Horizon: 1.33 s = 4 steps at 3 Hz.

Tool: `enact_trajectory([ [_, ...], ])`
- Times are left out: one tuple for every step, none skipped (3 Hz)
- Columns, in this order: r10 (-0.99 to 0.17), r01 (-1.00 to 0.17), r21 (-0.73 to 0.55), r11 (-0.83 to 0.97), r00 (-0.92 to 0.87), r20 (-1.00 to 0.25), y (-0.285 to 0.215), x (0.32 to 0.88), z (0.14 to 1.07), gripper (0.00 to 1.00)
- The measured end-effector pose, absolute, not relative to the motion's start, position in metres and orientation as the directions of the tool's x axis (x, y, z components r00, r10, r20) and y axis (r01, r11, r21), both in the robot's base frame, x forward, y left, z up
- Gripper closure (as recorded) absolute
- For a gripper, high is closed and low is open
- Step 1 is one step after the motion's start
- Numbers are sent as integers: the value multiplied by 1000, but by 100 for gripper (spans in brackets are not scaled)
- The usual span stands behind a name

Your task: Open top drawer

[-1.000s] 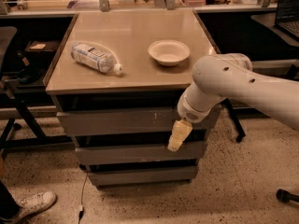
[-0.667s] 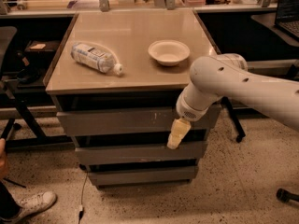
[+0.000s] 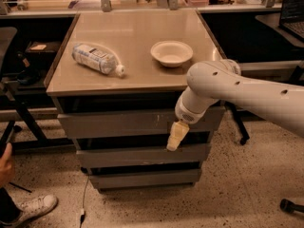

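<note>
Now our hand (image 3: 174, 137) hangs at the lower edge of the top drawer (image 3: 118, 123), a flat grey front with pale scratches. We cannot tell the hand's state.

Grey top drawer (image 3: 118, 123), cream hand (image 3: 171, 145) near it
</note>
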<state>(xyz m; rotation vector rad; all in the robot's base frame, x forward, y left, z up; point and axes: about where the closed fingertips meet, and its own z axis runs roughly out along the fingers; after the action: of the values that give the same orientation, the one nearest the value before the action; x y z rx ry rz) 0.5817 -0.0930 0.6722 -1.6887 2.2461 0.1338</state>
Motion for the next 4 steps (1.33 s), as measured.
enact_trajectory([
  [-920, -953, -114, 282, -234, -316, -85, 586, 659, 0],
  [-928, -964, -77, 254, -220, -301, -77, 575, 642, 0],
  [-934, -969, -53, 243, -218, -284, -78, 563, 639, 0],
  [-937, -971, -23, 237, -222, -270, -84, 543, 645, 0],
])
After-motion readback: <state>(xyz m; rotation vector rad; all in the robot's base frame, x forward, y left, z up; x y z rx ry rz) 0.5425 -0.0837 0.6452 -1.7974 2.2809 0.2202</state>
